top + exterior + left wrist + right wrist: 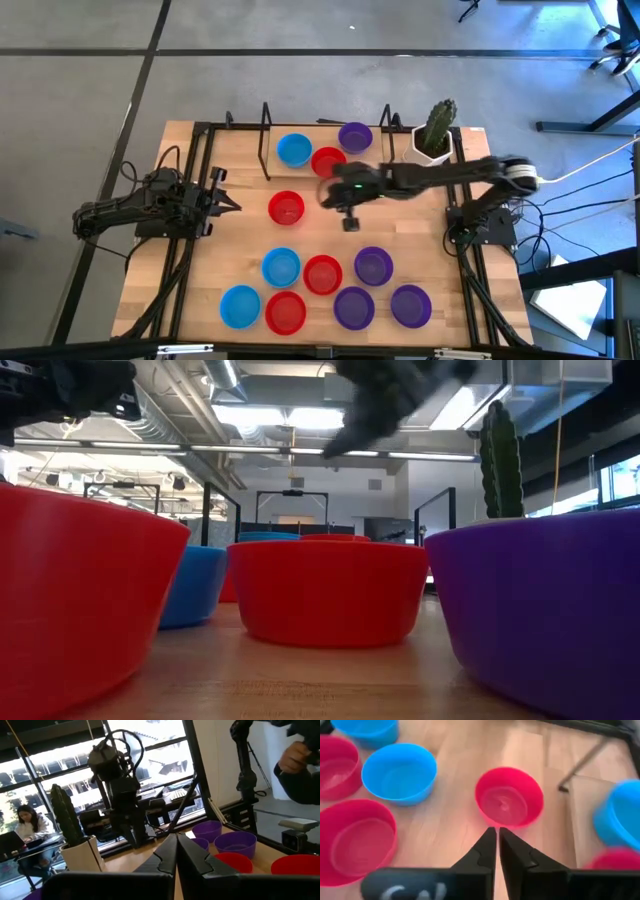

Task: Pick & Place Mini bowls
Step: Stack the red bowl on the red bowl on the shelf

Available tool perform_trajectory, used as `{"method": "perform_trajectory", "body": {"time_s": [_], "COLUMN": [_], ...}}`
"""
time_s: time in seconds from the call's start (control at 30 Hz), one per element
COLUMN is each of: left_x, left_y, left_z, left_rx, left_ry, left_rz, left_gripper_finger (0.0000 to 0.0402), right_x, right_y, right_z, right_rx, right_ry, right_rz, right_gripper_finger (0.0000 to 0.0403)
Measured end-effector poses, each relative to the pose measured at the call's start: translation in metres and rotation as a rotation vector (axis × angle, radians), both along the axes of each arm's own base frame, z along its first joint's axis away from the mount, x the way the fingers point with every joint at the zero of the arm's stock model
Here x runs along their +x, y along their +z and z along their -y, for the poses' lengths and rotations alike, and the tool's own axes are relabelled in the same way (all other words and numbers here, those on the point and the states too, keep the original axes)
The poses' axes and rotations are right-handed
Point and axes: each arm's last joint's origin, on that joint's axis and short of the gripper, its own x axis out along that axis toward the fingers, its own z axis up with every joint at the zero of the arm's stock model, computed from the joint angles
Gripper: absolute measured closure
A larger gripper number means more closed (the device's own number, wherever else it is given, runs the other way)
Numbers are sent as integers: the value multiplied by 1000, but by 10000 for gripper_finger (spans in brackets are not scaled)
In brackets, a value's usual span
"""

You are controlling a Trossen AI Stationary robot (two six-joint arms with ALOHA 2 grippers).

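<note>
Currently the right gripper (349,213) hangs over mid-table, fingers almost touching in its wrist view, a thin slit between them, nothing held. The lone red bowl (286,208) lies at nine o'clock from it in the high view, near, table wood between them; in the right wrist view the same bowl (509,797) sits just beyond the fingertips. Being round, it has no long axis, so approach angle should not matter. The left gripper (228,204) waits at the table's nine o'clock edge, fingers pressed shut and empty; judged from above, both stand at about the same remove from that bowl.

Count, high view: eleven mini bowls. Blue three, red four, purple four. Three at twelve o'clock, one centre, seven at six o'clock. One cactus pot (436,145) at one o'clock.
</note>
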Motion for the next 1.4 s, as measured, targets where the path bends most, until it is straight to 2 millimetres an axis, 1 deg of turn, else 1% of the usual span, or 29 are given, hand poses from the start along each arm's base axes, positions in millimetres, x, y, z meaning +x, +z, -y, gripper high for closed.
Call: {"method": "perform_trajectory", "body": {"time_s": [0.07,0.23,0.33,0.47,0.57,0.7,0.83,1.1,1.27,1.4], "left_x": [0,0,0,0,0,0,0,0,0,0], "left_y": [0,0,0,0,0,0,0,0,0,0], "left_z": [0,0,0,0,0,0,0,0,0,0], "left_rx": [-7,-7,-7,-8,-8,-8,-8,-8,-7,-3], "left_ry": [-1,-1,-1,-1,-1,-1,-1,-1,-1,0], "left_rz": [-1,-1,-2,-4,-4,-4,-4,-3,-2,-1], "left_gripper_finger": [398,399,397,394,396,398,395,397,395,394], "right_x": [21,64,83,100,108,112,114,120,122,123], "right_y": [0,-18,-31,-54,-65,-74,-78,-91,-108,-115], "right_z": [0,-7,-12,-18,-19,-17,-13,-2,4,5], "right_rx": [-30,-111,-173,-243,-293,-313,-277,-259,-231,-224], "right_ry": [48,161,236,301,278,254,275,233,236,234], "right_rz": [-40,-153,-197,-258,-261,-272,-264,-271,-310,-324], "right_gripper_finger": [365,316,278,235,214,201,199,199,199,199]}}
